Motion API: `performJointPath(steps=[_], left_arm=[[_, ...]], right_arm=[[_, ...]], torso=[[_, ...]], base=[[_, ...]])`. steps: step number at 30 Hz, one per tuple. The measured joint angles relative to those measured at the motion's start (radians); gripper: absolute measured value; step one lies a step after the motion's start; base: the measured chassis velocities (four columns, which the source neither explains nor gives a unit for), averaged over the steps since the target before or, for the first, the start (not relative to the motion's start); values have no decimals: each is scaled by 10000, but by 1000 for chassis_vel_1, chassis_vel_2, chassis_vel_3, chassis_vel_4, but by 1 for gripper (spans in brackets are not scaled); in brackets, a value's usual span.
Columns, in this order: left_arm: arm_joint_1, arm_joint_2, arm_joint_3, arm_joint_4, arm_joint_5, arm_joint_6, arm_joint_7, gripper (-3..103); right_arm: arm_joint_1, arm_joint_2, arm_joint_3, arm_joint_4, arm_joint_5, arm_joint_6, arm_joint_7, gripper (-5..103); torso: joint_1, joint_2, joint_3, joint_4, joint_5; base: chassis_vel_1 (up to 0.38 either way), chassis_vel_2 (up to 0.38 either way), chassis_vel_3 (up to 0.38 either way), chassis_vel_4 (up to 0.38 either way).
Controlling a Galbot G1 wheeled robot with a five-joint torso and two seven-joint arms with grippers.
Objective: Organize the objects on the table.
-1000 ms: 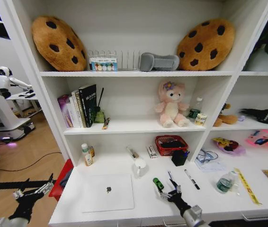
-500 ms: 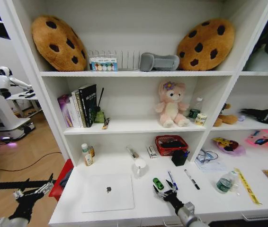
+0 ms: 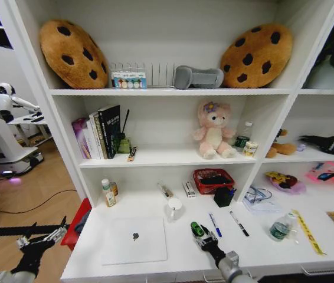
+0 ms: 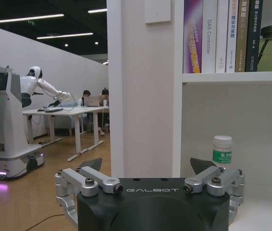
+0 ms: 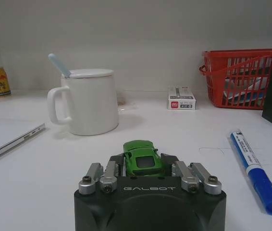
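Step in hand: pick-up of the car (image 5: 141, 157). Right gripper (image 3: 203, 237) sits low on the counter (image 3: 173, 253), at about 5 o'clock from the mug (image 3: 174, 207) in the head view. In the right wrist view the fingers (image 5: 118, 162) are drawn in narrow on either side of the car, which sits between them on the counter; contact looks made, though the pads are hidden behind the gripper body, so grip quality is a judgement. Blue pen (image 5: 253, 169) lies just beside, at 3 o'clock of the car.

Next move calls for a clean lift without brushing the pen or mug.

Left gripper (image 4: 150, 169) is parked off the counter's left end, fingers spread wide, empty.

Hard to make out: whether the car's wheels have left the surface; its destination is not evident.
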Motion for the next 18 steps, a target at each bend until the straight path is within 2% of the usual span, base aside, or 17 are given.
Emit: performJointPath(steps=[3, 10, 14, 16, 17, 18], left_arm=[[0, 0, 0, 0, 0, 0, 0, 100], [0, 0, 0, 0, 0, -1, 0, 100], [0, 0, 0, 0, 0, -1, 0, 100], [0, 0, 1, -1, 0, -1, 2, 100], [0, 0, 1, -1, 0, -1, 2, 100], [0, 0, 1, -1, 0, -1, 2, 100]], right_arm=[[-57, 212, 10, 43, -70, 18, 85, 37], [-537, 292, 277, 790, -19, -12, 190, 37], [-1210, -63, 833, 1847, 88, -13, 215, 37], [-1733, -255, 1432, 3200, 390, -68, 224, 37], [-1733, -255, 1432, 3200, 390, -68, 224, 37], [-1987, -401, 1901, 4390, 732, -304, 270, 37]], torso=[[0, 0, 0, 0, -1], [0, 0, 0, 1, 3], [0, -1, 0, 0, 1], [0, 0, 0, -2, 0], [0, 0, 0, -2, 0], [-1, 0, 0, -2, -2]], base=[[0, 0, 0, 0], [0, 0, 0, 0], [0, 0, 0, 0], [0, 0, 0, 0], [0, 0, 0, 0], [0, 0, 0, 0]])
